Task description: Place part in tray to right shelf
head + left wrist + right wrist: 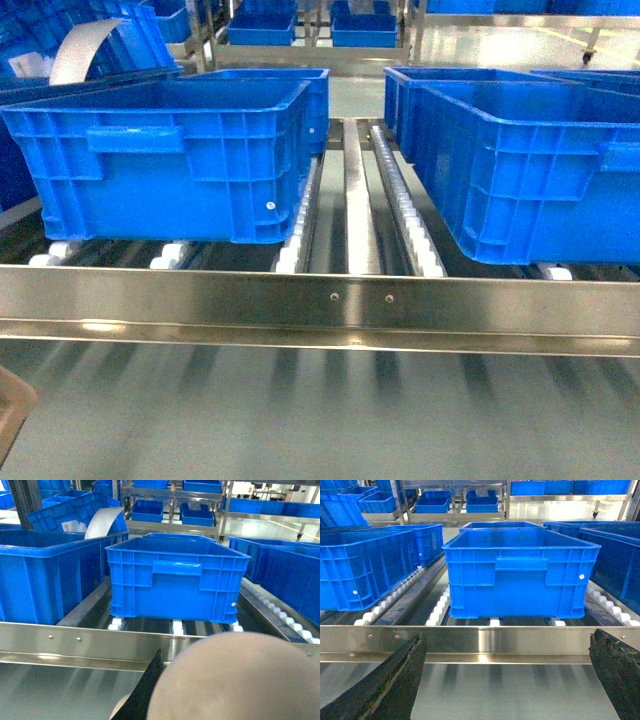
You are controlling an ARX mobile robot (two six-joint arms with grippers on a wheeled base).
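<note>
Right shelf filled the head view, shiny front rail across the middle. Just behind the rail sat a left crate and a right crate, both blue, both on white roller tracks running back from the rail. Well apart from each other, bare tracks between them. More blue crates stacked further behind the rail, blurred.

Tray seen in the left wrist view as a big beige rounded surface in front of the rail, close to the lens, blocking the lower right. One beige corner poked in low on the left of the head view, in front of and below the rail.

Left gripper: only one black finger showed, touching the tray's edge; the jaws stood nearly shut.

Right gripper hung in front of the rail, jaws spread wide, nothing between them.

Could not make out the part in any view.
</note>
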